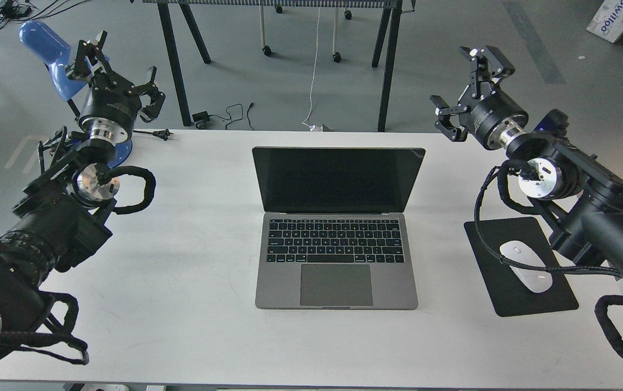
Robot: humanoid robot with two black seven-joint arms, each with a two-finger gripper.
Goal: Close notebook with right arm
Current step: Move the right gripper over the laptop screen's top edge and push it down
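The notebook [336, 255] is a space-grey laptop in the middle of the white table [192, 260]. It stands open, with its black screen [337, 179] upright and facing me. My right gripper [462, 89] is open and empty. It hangs above the table's far edge, to the right of the screen's top right corner and apart from it. My right arm [577, 201] reaches in from the right. My left gripper [116, 68] is open and empty above the table's far left corner.
A black mouse pad [539, 293] with a white mouse [526, 266] lies right of the notebook, under my right arm's cable. A blue desk lamp stands behind my left gripper. Dark table legs [387, 70] and cables are on the floor beyond.
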